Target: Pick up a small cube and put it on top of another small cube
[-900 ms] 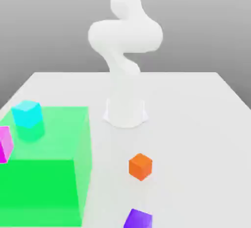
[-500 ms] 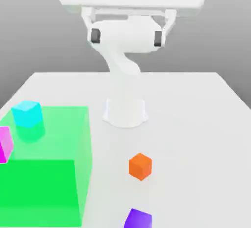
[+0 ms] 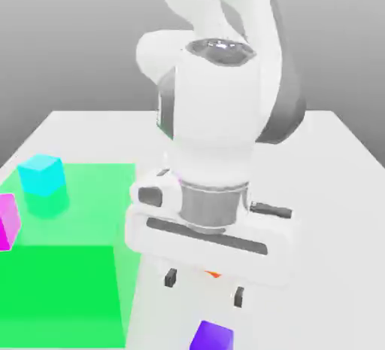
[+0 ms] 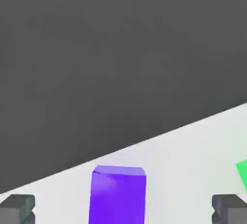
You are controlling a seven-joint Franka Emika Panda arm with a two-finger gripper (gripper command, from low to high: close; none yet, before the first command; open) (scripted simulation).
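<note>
The small purple cube [image 3: 212, 337] rests on the white table [image 3: 331, 190] at its near edge. My gripper [image 3: 204, 287] hangs just above and behind it, open, its two dark fingertips [image 3: 171, 277] wide apart with nothing between them. In the hand view the purple cube [image 4: 118, 195] appears ahead, between the two spread fingertips [image 4: 17, 208] of the gripper [image 4: 123, 209]. Of the small orange cube [image 3: 214, 273] just a sliver peeks out under the hand, behind the purple one.
A translucent green block [image 3: 75, 266] covers the table on the exterior view's left. A cyan cube [image 3: 41, 175] sits at its far corner and a magenta cube [image 3: 6, 220] at the left edge. The arm's base stands behind the hand.
The arm has swung down and forward; the hand, high up before, now hovers low over the table and hides most of the orange cube. The cubes have not moved.
</note>
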